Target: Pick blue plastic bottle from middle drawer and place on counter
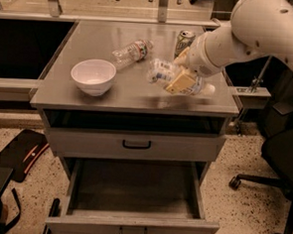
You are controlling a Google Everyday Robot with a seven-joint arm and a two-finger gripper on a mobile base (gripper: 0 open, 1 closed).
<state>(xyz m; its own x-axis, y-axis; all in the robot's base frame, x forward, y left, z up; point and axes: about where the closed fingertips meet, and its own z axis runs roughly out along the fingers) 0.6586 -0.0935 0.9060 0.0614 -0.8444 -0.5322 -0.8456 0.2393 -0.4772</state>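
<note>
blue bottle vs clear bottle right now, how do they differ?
Hold: the blue bottle is clamped in the gripper, jaws shut on it, over the front right of the counter. The clear bottle lies loose on the counter, further back.
Look: the blue bottle's body is covered by a pale patterned label. The clear bottle is see-through with a narrow band.
Shared: both are small plastic bottles turned roughly sideways.
</note>
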